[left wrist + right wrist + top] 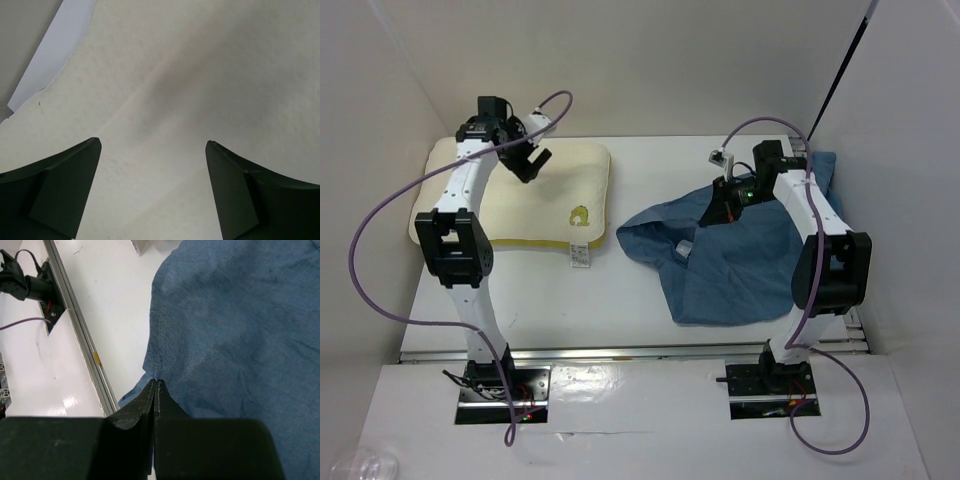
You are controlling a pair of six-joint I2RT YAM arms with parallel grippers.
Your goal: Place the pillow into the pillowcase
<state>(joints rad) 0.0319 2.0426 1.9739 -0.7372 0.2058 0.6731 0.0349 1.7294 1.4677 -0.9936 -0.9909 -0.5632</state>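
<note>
The cream-yellow pillow (545, 205) lies flat at the far left of the table, its yellow ring emblem (580, 214) and white tag (580, 254) at the near right corner. My left gripper (532, 163) hovers open over its far middle; the left wrist view shows only pillow fabric (165, 100) between the spread fingers (75, 185). The dusty-blue pillowcase (730, 255) lies wrinkled on the right. My right gripper (720, 212) is shut on the rim of its open left end, the fabric (235, 325) pinched at the fingertips (156, 382).
White walls enclose the table on the left, back and right. A metal rail (620, 352) runs along the near table edge, also seen in the right wrist view (85, 340). Purple cables (380, 210) loop off both arms.
</note>
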